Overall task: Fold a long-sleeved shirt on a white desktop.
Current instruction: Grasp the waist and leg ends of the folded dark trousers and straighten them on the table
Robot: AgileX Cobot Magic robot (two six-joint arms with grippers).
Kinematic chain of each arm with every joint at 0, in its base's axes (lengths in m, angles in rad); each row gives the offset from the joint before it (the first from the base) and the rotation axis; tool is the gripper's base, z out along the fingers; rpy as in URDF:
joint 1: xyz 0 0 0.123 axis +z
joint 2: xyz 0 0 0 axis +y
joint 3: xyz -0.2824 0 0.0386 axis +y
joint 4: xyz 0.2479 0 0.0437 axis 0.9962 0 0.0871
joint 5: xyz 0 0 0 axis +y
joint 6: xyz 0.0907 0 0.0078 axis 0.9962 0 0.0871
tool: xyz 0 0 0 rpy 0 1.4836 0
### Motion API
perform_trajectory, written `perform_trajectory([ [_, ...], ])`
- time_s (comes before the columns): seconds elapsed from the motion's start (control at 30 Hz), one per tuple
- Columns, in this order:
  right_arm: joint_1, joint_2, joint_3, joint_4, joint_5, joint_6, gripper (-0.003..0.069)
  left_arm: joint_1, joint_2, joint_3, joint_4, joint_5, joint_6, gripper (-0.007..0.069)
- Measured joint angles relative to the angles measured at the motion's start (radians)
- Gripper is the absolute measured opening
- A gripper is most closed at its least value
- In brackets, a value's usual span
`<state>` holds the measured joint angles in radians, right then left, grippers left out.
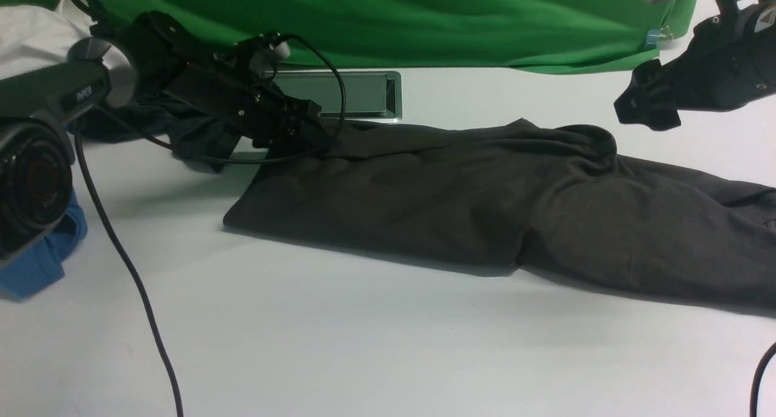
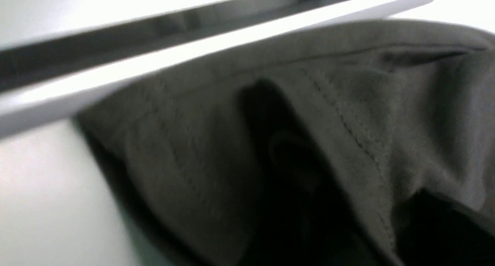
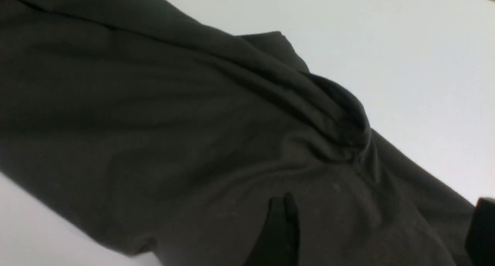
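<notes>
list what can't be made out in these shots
- Left pincer: front view, tips buried in the shirt; grip unclear.
- Shirt's right end: front view, cut off by the frame edge.
- Shirt hem: left wrist view, blurred.
- Blue cloth: front view, partly behind the arm.

shirt: long-sleeved shirt (image 2: 185, 154), dark olive-brown, fills most of frame, blurred | detail: stitched seam runs diagonally across cloth, folds bunched around a dark finger (image 2: 286, 157) pressed into the fabric | edge: metal-rimmed slot (image 2: 216, 45) just beyond shirt | surface: white surface (image 2: 42, 196) bare beside shirt
</notes>
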<state>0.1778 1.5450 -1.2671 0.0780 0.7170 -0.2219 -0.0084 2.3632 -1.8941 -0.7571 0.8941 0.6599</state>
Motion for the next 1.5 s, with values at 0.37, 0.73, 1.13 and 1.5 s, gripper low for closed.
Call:
perform_trajectory([
  [0.37, 0.0, 0.0, 0.0, 0.001, -0.001, 0.0, 0.0582, 0.051, -0.012, 0.001, -0.03, -0.051, -0.061, 0.0029],
  [0.73, 0.0, 0.0, 0.0, 0.001, -0.001, 0.0, 0.0582, 0.089, -0.053, 0.001, -0.014, -0.11, -0.101, 0.0093],
  [1.13, 0.0, 0.0, 0.0, 0.0, 0.03, 0.004, 0.0582, 0.1, -0.079, -0.126, 0.435, 0.223, -0.477, 0.0639],
  [1.5, 0.0, 0.0, 0.0, 0.0, 0.037, 0.005, 0.0582, 0.145, -0.158, 0.146, 0.447, 0.298, -0.571, 0.0692],
])
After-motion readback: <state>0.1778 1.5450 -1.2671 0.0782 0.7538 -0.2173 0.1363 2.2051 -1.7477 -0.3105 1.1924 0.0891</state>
